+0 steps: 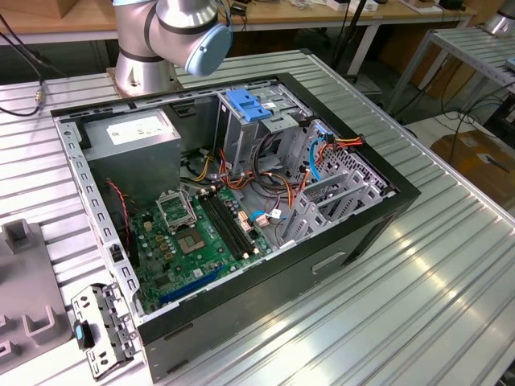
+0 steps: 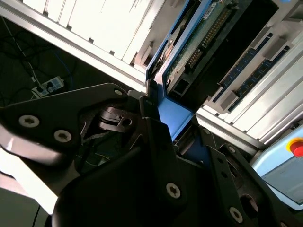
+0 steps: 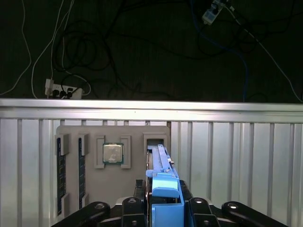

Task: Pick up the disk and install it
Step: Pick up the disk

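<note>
Table (image 2: 94, 23) slats blazed white beyond the fingers (image 2: 150, 120)! The disk (image 2: 199, 42) between them sat half-shadowed, and the floor (image 3: 142, 47) farther out was dim.

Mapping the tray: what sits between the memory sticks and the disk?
The processor chip, in its holder on the tray, sits between the memory sticks and the disk in the first wrist view.

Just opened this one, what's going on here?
The robot arm's end effector is closed on the blue edge of the disk, fingers on either side. The disk stands on edge at a slot in a grey parts tray, next to a processor chip. I cannot tell whether it has cleared the slot. In the exterior view, the open computer case sits on the ribbed metal table. The disk is not yet installed in it.
</note>
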`<state>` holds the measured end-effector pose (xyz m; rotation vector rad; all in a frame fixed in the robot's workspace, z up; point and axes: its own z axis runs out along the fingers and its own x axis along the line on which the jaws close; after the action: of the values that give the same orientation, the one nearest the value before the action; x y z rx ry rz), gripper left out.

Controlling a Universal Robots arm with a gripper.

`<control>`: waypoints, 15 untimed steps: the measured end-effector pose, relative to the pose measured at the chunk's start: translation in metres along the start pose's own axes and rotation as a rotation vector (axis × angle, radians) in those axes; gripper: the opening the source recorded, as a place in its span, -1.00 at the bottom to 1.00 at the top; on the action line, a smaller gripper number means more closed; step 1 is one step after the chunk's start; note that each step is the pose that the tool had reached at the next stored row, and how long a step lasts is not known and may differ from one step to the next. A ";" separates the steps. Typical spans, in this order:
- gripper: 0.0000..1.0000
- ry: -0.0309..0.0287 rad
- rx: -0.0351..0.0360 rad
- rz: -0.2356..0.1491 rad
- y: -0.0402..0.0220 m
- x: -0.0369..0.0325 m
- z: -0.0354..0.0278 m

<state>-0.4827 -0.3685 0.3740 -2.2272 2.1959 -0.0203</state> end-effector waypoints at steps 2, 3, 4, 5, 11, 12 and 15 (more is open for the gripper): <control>-0.25 -0.0001 0.0001 0.000 0.0000 0.0000 -0.0015; -0.25 0.0000 0.0000 0.000 0.0000 0.0000 -0.0022; -0.25 -0.0001 0.0001 0.000 -0.0001 0.0000 -0.0025; -0.25 0.0000 -0.0001 0.000 0.0000 0.0000 -0.0030; -0.25 0.0001 -0.0003 0.000 -0.0002 0.0000 -0.0075; -0.25 0.0000 -0.0001 0.000 -0.0002 0.0000 -0.0087; -0.25 0.0000 -0.0001 0.000 -0.0003 0.0000 -0.0129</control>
<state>-0.4826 -0.3685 0.3868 -2.2273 2.1959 -0.0203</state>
